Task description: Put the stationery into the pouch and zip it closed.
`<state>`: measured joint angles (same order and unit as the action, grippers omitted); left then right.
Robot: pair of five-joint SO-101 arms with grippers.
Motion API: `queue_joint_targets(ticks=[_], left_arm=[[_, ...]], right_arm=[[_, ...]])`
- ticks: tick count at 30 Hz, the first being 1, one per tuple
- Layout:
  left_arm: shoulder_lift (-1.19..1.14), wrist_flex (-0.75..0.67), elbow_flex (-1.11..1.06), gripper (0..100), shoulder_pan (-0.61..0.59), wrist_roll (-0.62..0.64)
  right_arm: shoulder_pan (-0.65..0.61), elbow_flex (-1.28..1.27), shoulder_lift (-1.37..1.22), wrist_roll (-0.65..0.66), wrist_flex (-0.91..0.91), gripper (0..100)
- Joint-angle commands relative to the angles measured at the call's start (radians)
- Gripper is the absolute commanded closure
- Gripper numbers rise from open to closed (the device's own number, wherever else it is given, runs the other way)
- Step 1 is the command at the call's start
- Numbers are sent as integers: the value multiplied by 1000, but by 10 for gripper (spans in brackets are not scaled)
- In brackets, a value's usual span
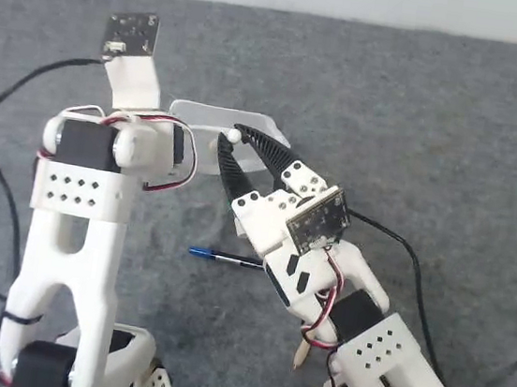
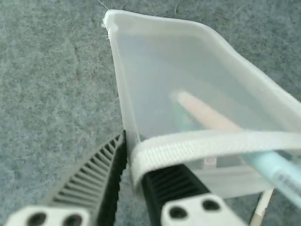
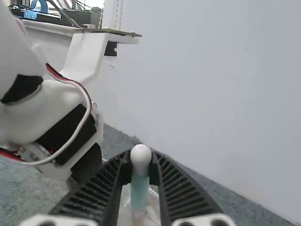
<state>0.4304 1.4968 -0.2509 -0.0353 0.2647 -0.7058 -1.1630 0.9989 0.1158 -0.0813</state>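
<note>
Right wrist view: gripper (image 3: 141, 162) around pen (image 3: 139, 188)

Setting: indoor robotics lab or test bench.

Evidence:
- The table (image 1: 495, 109) is covered in grey felt-like carpet, with a plain white wall (image 3: 211, 94) directly behind it.
- The left arm (image 1: 75, 228) and right arm (image 1: 381, 350) on the table are white printed plastic with exposed wiring (image 1: 327, 311) and bare camera circuit boards (image 1: 132, 34).
- A ledge (image 3: 51, 27) beside the wall carries loose cables.
</note>
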Motion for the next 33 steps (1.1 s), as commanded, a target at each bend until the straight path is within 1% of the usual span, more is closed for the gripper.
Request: queue_joint_targets(ticks=[1,2,6,7,10,13,18,21,23,26,30,33], left_arm=[[44,0,35,989,2,-8],[44,0,35,989,2,-8],[44,0,35,989,2,-8],[44,0,35,989,2,-8],[44,0,35,989,2,-8],[44,0,35,989,2,-8],[44,0,35,989,2,-8],[44,-2,27,989,2,-8],[46,-26,12,989,2,-8],[46,-54,-8,989,2,-6],[46,-54,-13,989,0,-6],[51,-55,-12,989,-37,-6]], right_arm=[[-8,11,27,14,36,983],[-8,14,27,14,70,965],[-15,46,27,8,209,833],[-15,64,27,8,251,816],[-12,126,39,5,378,822],[-10,164,107,5,490,818],[-10,181,271,5,613,820],[-5,201,323,5,682,820],[15,233,317,-5,737,820],[56,290,278,-80,809,821],[113,374,205,-140,911,819],[147,434,145,-193,992,818]])
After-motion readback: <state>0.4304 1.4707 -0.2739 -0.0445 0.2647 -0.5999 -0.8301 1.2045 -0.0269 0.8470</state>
